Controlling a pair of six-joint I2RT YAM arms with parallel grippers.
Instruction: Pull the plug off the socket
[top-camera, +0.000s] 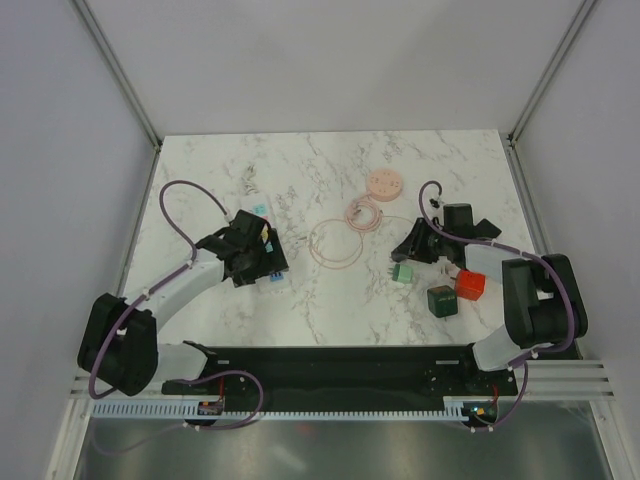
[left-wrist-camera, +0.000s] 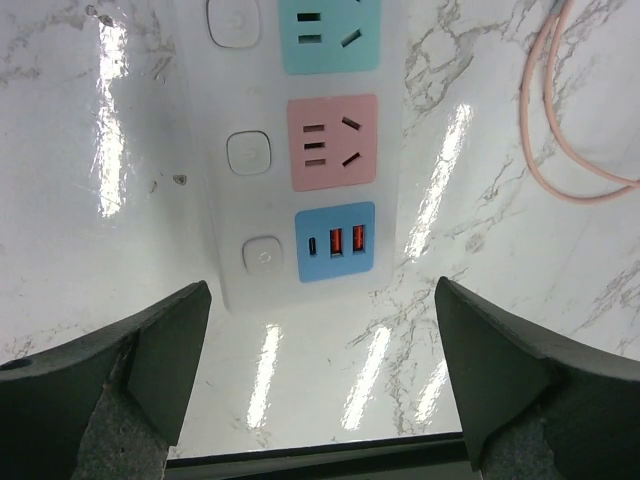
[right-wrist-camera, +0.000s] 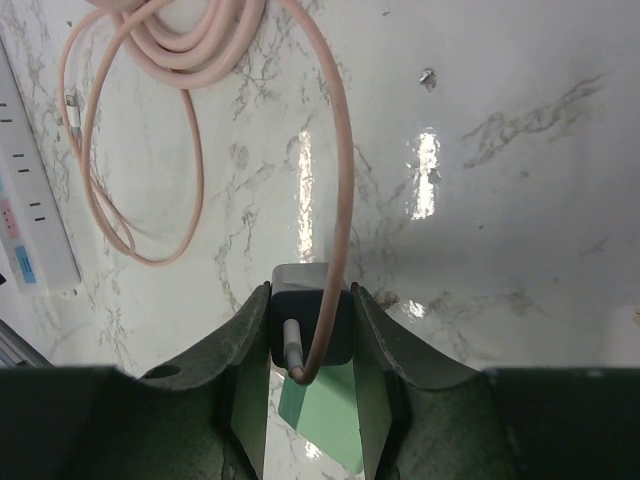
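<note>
Sitting nearest the arms' bases, well to the right of the socket (top-camera: 262, 210), a dark green cube (top-camera: 441, 299) and a red cube (top-camera: 470, 286) are resting just beside each other on the marble table (top-camera: 330, 310).

Next out, the right pincer (right-wrist-camera: 311, 300) is clenching a small white-and-grey plug (right-wrist-camera: 305, 285) between its fingers (right-wrist-camera: 250, 350). A pink cable (right-wrist-camera: 335, 180) is running out of the plug and looping back towards the socket's side. The plug is sitting well apart from the socket, to its right, clear of the outlets. A pale green block (right-wrist-camera: 325, 415) is showing directly beneath the plug; whether the two are touching cannot be told.

At about the same depth, the left pincer (left-wrist-camera: 320, 300) is hovering over the socket, released, its fingers (left-wrist-camera: 150, 360) standing wide apart and grasping nothing. The socket is lying flat on the table, its length running near to far. The left wrist view is showing a blue USB panel (left-wrist-camera: 335, 242) at the socket's near end, then a pink outlet (left-wrist-camera: 332, 143), then a teal outlet (left-wrist-camera: 330, 35), each with a white button beside it.

Farther out, the cable is lying in loose loops just right of the socket, with a tighter coil just beside a round pink disc (top-camera: 383, 184). A small grey object (top-camera: 250, 183), too small to identify, is lying just beyond the socket's far end.
</note>
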